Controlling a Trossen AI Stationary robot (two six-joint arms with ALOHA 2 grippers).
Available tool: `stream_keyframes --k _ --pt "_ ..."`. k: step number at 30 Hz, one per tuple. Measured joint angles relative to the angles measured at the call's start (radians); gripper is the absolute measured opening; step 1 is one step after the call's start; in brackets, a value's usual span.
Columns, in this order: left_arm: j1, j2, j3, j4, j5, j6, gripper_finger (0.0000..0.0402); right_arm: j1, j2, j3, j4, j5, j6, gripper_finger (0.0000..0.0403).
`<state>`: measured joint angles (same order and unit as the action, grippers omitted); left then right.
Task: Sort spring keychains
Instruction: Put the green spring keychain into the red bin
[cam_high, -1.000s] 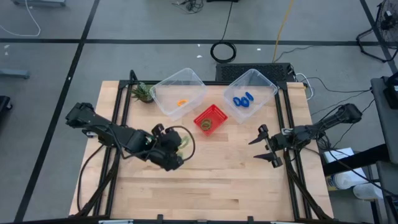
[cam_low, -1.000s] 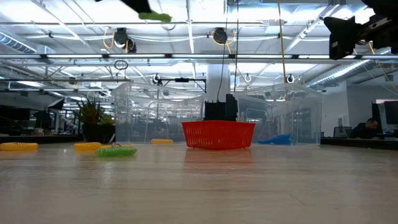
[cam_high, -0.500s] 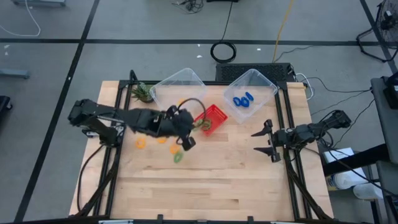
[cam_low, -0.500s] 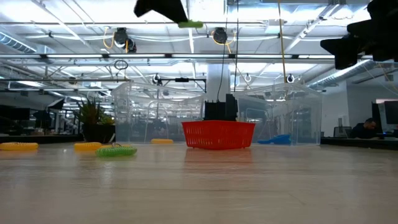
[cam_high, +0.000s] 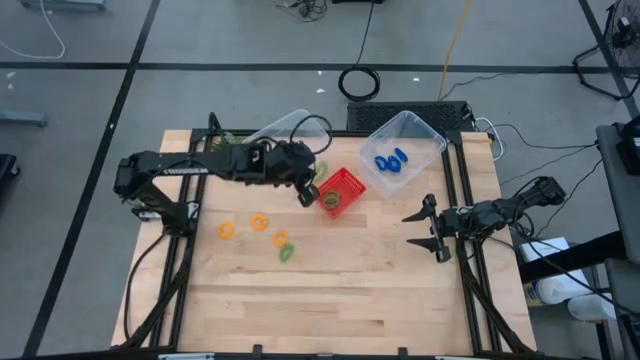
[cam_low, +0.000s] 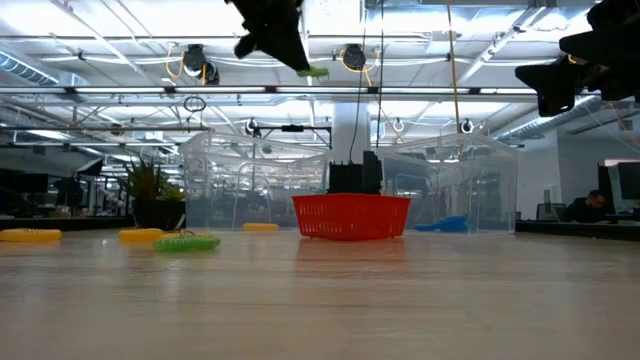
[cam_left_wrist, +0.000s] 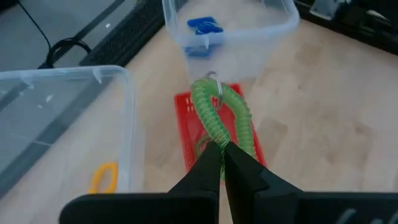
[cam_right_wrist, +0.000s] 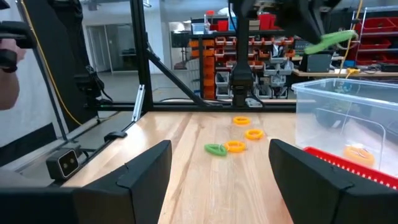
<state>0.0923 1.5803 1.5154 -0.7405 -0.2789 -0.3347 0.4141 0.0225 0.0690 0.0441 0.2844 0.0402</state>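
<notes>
Green coil keychain (cam_left_wrist: 217, 116) is pinched at one end by the shut left gripper (cam_left_wrist: 222, 157), hanging above the red basket (cam_left_wrist: 186, 134). Judged light, springy and floppy, so best taken across the coil's edge. Loose keychains (cam_high: 268, 234) lie on the table (cam_high: 370, 290). Right gripper (cam_high: 428, 229) waits aside, fingers apart, empty.

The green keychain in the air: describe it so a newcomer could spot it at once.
Find the red basket between the two clear bins on the wooden table. Above its left side, the left pincer is shut on a green keychain. It alone is lifted; the other loose green one lies on the table.
</notes>
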Motion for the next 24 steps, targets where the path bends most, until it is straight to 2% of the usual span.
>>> stream_keyframes --k 13,24 --pt "0.057 0.205 0.0 0.176 0.119 0.002 0.0005 0.0 0.001 -0.001 0.016 0.001 0.0 0.0256" --pt "0.051 0.359 -0.001 0.191 0.151 -0.029 0.0005 0.0 0.001 -0.002 0.051 0.003 0.0 0.0256"
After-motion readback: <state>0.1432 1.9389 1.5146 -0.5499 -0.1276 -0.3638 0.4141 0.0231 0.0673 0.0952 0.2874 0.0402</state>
